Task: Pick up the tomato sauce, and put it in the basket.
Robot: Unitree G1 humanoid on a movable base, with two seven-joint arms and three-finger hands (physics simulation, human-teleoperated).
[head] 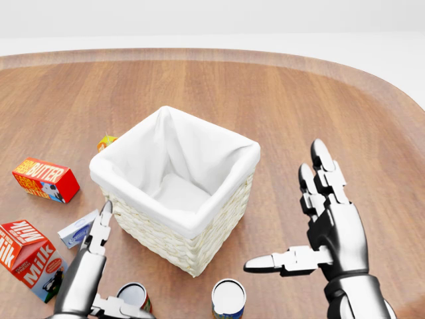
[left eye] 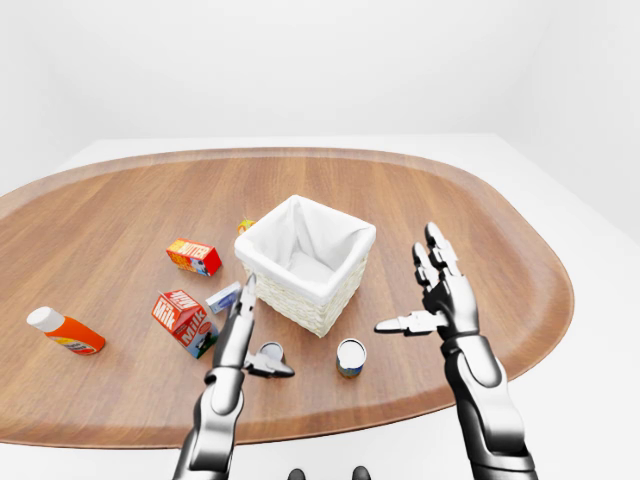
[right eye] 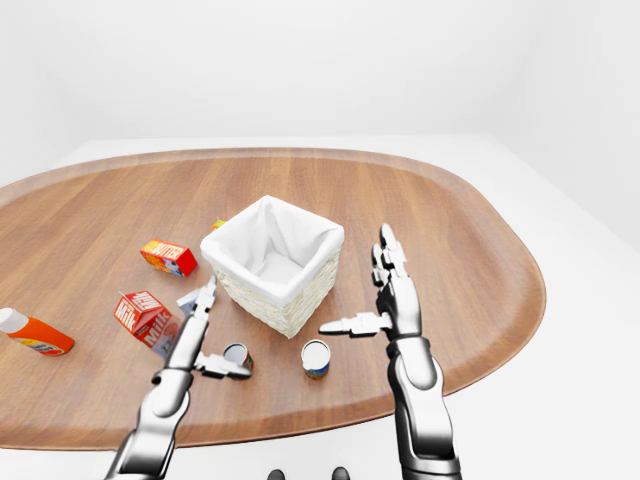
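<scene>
A rounded wooden tabletop (left eye: 480,200) fills mid-frame in a plain white room; both hands (left eye: 248,345) (left eye: 440,300) spread, released.

Table (left eye: 420,200): brown wood grain. Basket (head: 174,232): cream wicker, white cloth lining. Butter box (head: 45,179): red with yellow lettering. Milk carton (head: 26,252): red, white lettering, blue base. Bottle (left eye: 64,332) near the table's left edge: orange, white cap. 2 cans (head: 228,297) near the bottom edge: silver tops. Hands (head: 332,226): silver and black.
</scene>
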